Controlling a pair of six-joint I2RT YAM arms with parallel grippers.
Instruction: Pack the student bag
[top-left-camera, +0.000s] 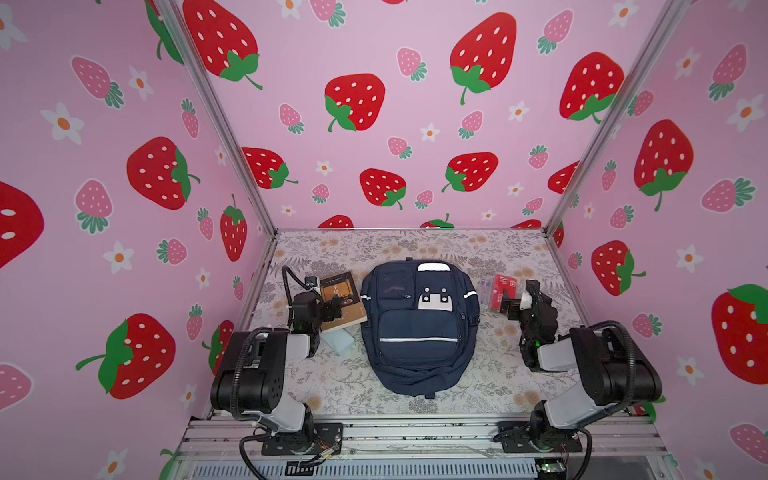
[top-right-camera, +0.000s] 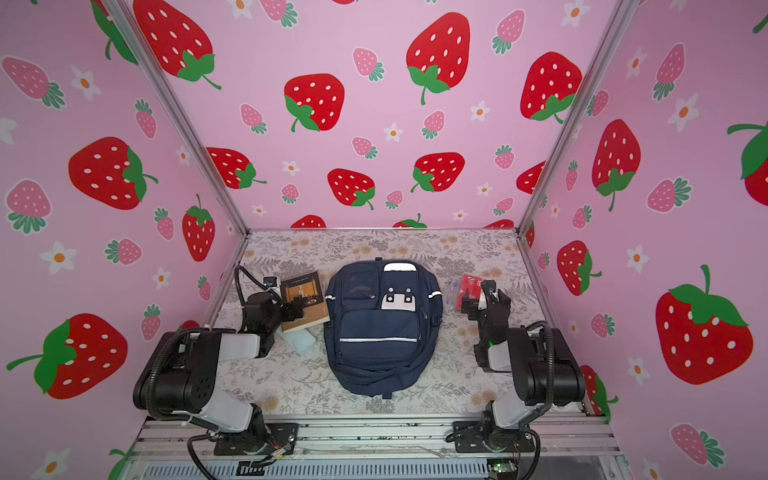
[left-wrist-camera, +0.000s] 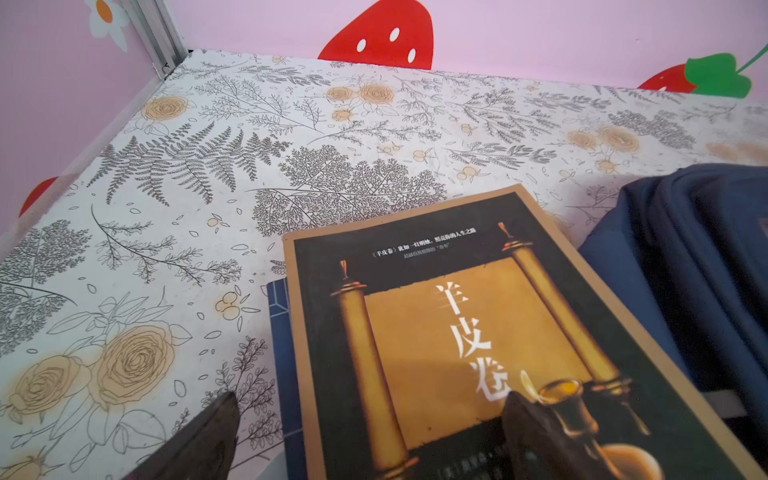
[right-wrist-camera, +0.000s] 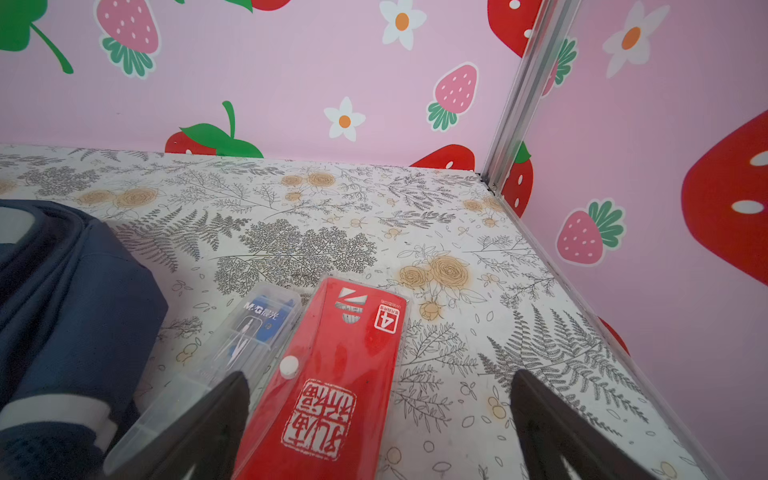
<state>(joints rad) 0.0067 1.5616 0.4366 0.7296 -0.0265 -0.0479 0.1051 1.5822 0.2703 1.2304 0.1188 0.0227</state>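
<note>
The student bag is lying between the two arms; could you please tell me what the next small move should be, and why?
Probably bring the right gripper to the far end of the student bag to find its zip: the bag shows no opening, the book and red case lie beside it, and the left gripper is open and empty too.

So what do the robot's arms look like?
Both the left arm and right arm have chunky black joints joined by pale grey pieces. A ribbed black cable loops along each. The fingers are dark, pointed wedges.
</note>
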